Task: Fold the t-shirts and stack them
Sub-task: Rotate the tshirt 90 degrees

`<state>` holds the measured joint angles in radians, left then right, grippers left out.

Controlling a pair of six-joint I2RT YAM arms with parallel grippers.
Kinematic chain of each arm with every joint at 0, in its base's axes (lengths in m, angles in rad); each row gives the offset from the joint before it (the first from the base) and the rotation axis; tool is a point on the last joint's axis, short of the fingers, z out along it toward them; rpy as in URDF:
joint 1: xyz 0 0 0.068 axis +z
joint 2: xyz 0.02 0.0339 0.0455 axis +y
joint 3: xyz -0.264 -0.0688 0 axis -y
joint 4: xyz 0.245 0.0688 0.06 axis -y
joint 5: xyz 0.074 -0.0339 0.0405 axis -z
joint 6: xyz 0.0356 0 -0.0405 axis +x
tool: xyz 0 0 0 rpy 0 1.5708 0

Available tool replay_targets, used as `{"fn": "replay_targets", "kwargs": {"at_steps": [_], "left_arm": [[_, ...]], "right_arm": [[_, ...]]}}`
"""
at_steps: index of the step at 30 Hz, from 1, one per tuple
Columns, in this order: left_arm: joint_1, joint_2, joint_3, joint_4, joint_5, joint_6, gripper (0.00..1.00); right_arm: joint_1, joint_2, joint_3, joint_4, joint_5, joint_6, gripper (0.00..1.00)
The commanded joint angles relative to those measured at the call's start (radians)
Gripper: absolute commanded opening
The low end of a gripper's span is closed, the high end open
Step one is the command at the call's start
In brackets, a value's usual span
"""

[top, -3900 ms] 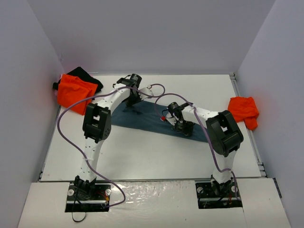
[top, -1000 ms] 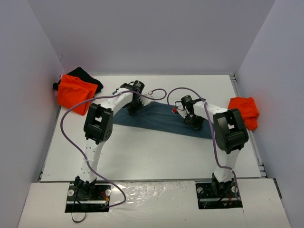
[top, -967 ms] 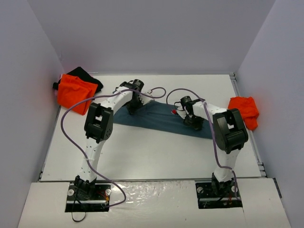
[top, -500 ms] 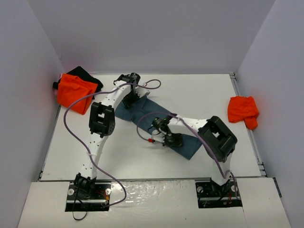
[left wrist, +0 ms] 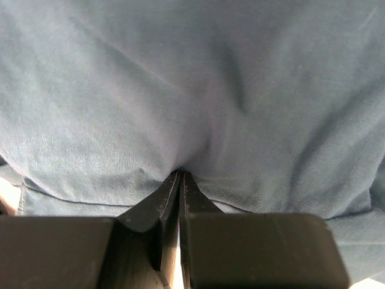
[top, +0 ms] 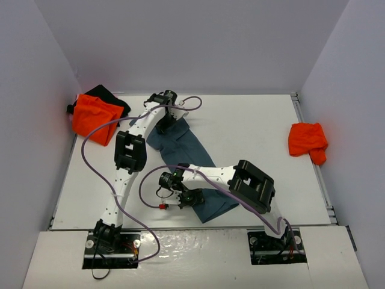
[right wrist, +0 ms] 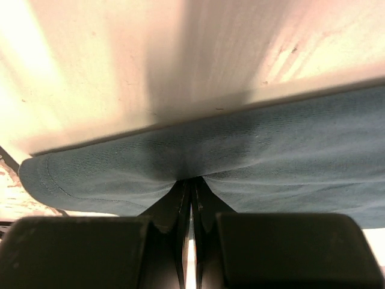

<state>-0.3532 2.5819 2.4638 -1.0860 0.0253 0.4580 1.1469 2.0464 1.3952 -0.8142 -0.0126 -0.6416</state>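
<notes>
From the top camera, the blue shirt [top: 187,154] is stretched into a long, narrow band. It runs diagonally across the white table [top: 258,129], from far left of centre down to the near edge. The left gripper [top: 164,124] is pinched on the far end and the right gripper [top: 187,199] on the near end, so both are clamped on cloth. A crumpled orange shirt [top: 92,118] sits in the far left corner, bunched against a black shirt [top: 108,96] right behind it. A second orange shirt [top: 307,140] is wadded up by the right edge, well apart from everything else.

In the left wrist view, soft matte knit fills the frame. Creases fan out from the spot where the black fingers [left wrist: 149,209] meet, pressed together with fabric caught at the tips.

The right wrist view is similar. A folded edge with a stitched hem puckers into the closed fingers [right wrist: 166,214], with the smooth pale tabletop behind it.
</notes>
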Motion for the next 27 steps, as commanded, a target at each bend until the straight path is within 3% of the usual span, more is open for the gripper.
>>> {"fn": "replay_targets", "kwargs": {"at_steps": [1,6,14,20,27], "left_arm": [[0.004,-0.122,-0.007,0.077,0.026,-0.066,0.00],[-0.014,-0.222,0.005,0.063,0.011,-0.060,0.00],[-0.007,-0.511,-0.202,0.060,-0.061,-0.032,0.00],[0.026,-0.618,-0.377,0.024,-0.098,0.007,0.00],[0.046,-0.545,-0.486,0.061,-0.110,0.031,0.00]], "right_arm": [[-0.004,0.034,-0.005,0.152,-0.024,0.041,0.00],[-0.021,0.023,0.023,0.184,0.099,0.088,0.00],[-0.091,-0.228,0.086,0.176,0.341,0.085,0.00],[-0.245,-0.324,0.131,0.165,0.324,0.042,0.00],[-0.280,-0.225,0.043,0.167,0.235,0.037,0.00]]}}
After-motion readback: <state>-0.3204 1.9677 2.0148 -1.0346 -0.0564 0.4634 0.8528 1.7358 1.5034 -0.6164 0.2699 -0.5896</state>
